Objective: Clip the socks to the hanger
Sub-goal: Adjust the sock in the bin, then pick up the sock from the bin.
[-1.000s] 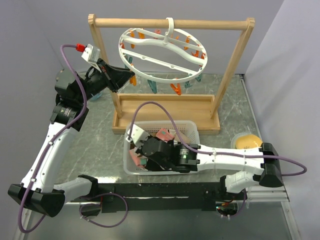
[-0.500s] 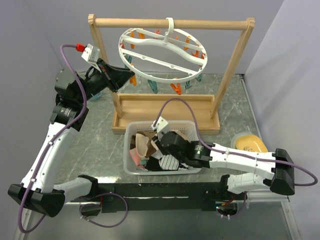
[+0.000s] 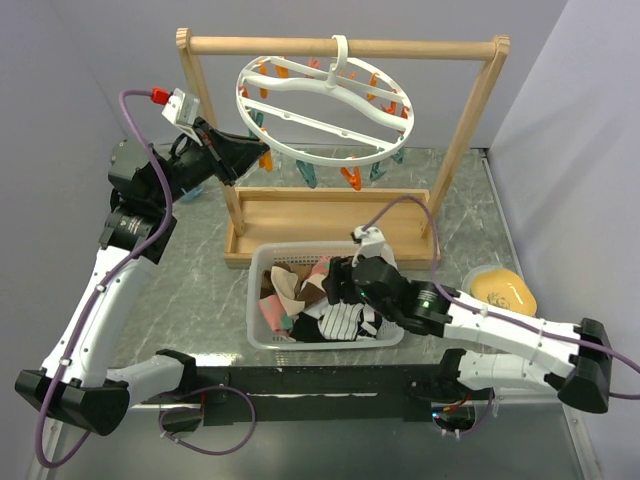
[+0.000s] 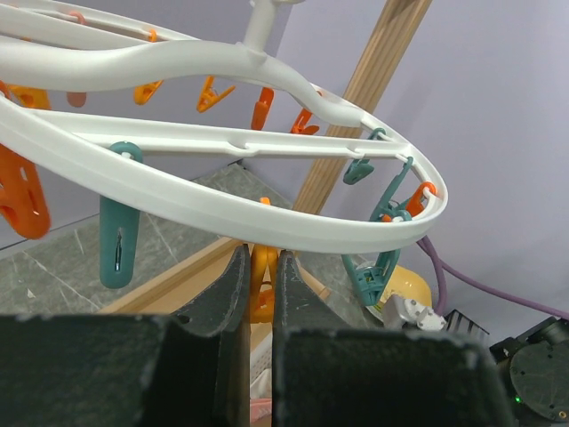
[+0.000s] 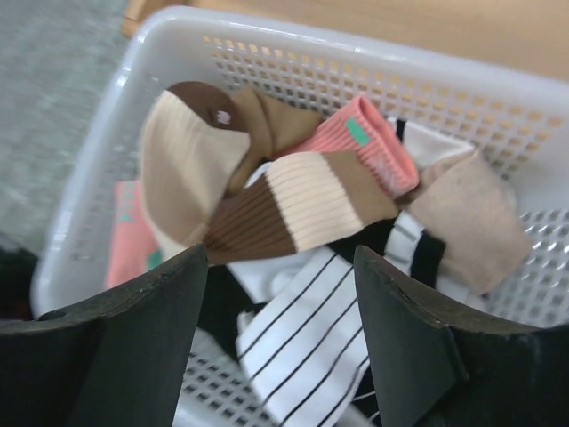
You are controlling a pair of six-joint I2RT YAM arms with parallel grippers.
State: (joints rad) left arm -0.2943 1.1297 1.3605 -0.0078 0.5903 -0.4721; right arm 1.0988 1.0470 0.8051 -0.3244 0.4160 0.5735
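The hanger [image 3: 325, 108], a white ring with wavy crossbars, hangs by its hook from the wooden bar; its rim [image 4: 222, 209] fills the left wrist view. My left gripper [image 3: 258, 152] [image 4: 260, 267] is shut on an orange peg [image 4: 261, 289] just under the ring's near-left edge. Several socks [image 3: 300, 300] lie heaped in a white basket [image 3: 262, 318]. My right gripper [image 3: 332, 285] [image 5: 280, 258] hovers open over them, nothing between its fingers. Below it lie a brown-and-cream sock [image 5: 293, 209], a pink sock [image 5: 364, 142] and a white striped sock [image 5: 311, 329].
The tall wooden frame [image 3: 340, 46] stands on a wooden base tray [image 3: 330, 215] right behind the basket. Teal and orange pegs [image 4: 117, 245] dangle from the ring. A yellow object [image 3: 500, 290] sits right of the basket. Purple cables loop over both arms.
My right gripper has opened and swung a little to the right over the basket, uncovering the socks there. The left arm and hanger have not moved.
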